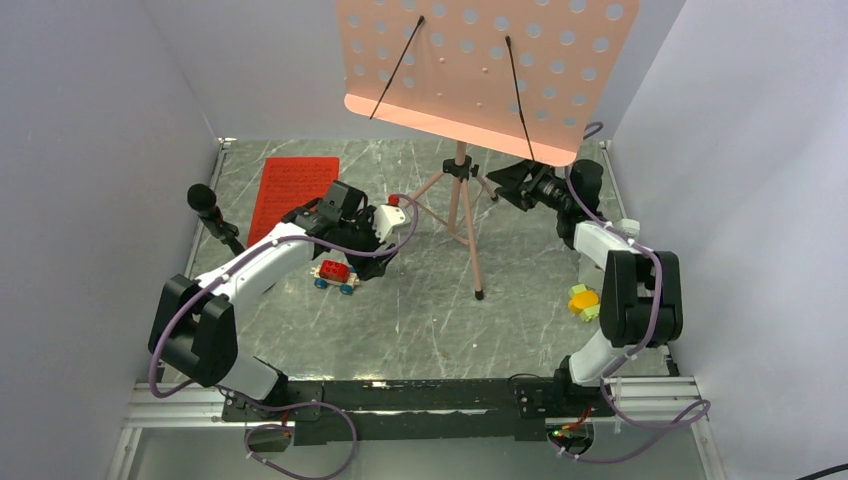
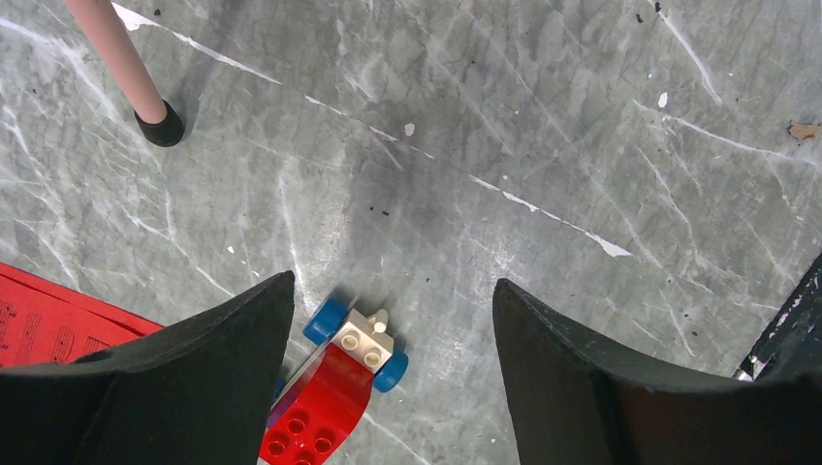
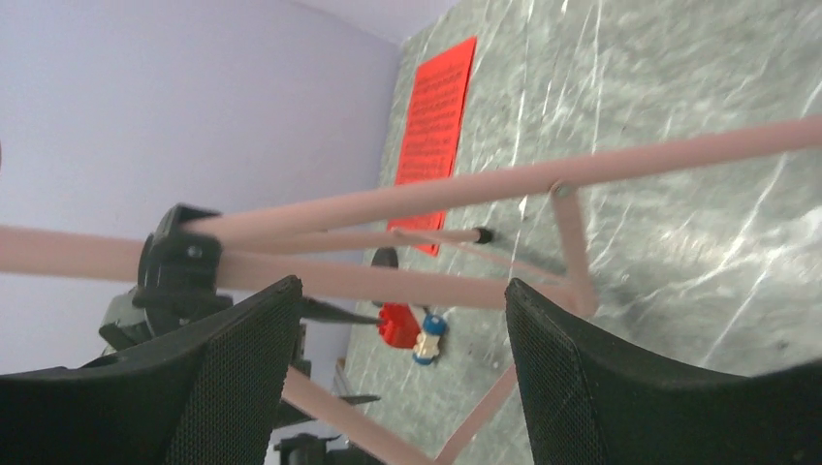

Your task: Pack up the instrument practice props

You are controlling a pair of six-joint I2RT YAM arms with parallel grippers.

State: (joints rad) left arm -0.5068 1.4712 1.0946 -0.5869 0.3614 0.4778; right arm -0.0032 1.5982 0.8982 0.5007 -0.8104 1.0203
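My left arm reaches forward with the wrist bent down, left gripper (image 2: 393, 291) spread wide over the toy car (image 2: 330, 387). My right arm extends ahead, right gripper (image 3: 402, 291) spread, the music stand (image 3: 465, 189) pole crossing just beyond its fingertips, the red sheet (image 3: 436, 116) farther off.

The grey table (image 1: 420, 325) holds a pink music stand (image 1: 459, 205) on three legs, a flat red sheet (image 1: 290, 190), a little red car (image 1: 335, 273) and a yellow toy (image 1: 583, 299).

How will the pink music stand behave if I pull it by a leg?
Probably top-heavy: the music stand carries a wide desk on one thin pole, so it may tip. Its slim tripod legs look light and may slide.
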